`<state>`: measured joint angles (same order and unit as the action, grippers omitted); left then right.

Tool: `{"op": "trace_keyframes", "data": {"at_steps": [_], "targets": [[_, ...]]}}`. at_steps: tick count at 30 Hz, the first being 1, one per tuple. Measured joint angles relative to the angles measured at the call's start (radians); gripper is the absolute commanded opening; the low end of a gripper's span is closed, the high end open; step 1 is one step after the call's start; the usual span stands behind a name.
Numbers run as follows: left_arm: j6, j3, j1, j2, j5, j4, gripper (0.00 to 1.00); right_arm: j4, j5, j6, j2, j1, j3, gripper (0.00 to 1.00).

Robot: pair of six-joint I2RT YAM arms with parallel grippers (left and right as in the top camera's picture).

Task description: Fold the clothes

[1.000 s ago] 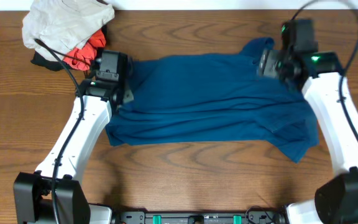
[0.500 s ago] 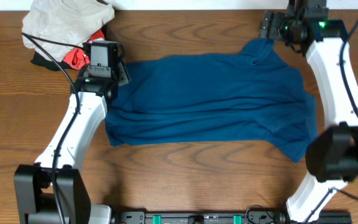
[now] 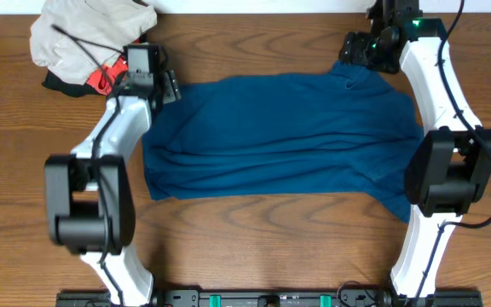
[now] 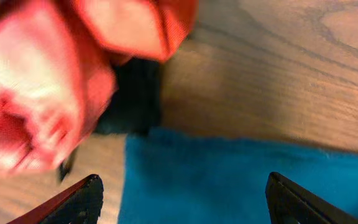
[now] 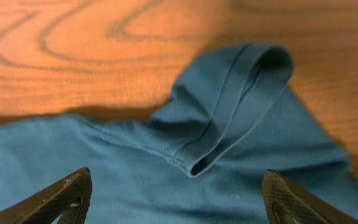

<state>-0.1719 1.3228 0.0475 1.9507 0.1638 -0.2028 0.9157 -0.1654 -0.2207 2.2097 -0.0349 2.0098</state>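
Black left gripper [image 4: 182, 202]: jaws wide, empty, above far-left shirt corner.
Right gripper [image 5: 177, 190]: jaws wide, empty, over far-right sleeve [image 5: 241, 93].
Teal shirt [image 3: 280, 136]: spread flat, creased, on wooden table [image 3: 245, 247].
Orange-red garment [image 4: 42, 93]: far left, possibly touching shirt.

Brown wood-grain table [image 3: 254, 247] (bold swirling grain), pale strip [image 3: 254, 4] along far edge

pile [image 3: 83, 34] beside left hand [image 4: 182, 190], front tabletop [image 3: 254, 247] free

The left claw [image 3: 141, 61] now gapes wider; it and the right claw [image 3: 358, 48] sit farther back, by the deep teal-blue short-sleeved cloth shirt's [image 3: 280, 128] far corners.
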Motion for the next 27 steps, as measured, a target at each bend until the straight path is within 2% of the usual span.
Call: {"op": "trace_keyframes", "data": {"at_steps": [8,19,27], "targets": [[0.053,0.091,-0.017,0.136,-0.001,0.023,0.84,0.069,-0.011,-0.003,0.001,0.0,0.001,0.85],[0.141,0.091,-0.092,0.168,-0.048,0.047,0.84,0.088,-0.012,-0.003,0.001,-0.002,0.001,0.85],[0.142,0.093,-0.092,0.204,-0.062,0.027,0.84,0.09,-0.015,-0.003,0.001,-0.007,0.001,0.85]]}}
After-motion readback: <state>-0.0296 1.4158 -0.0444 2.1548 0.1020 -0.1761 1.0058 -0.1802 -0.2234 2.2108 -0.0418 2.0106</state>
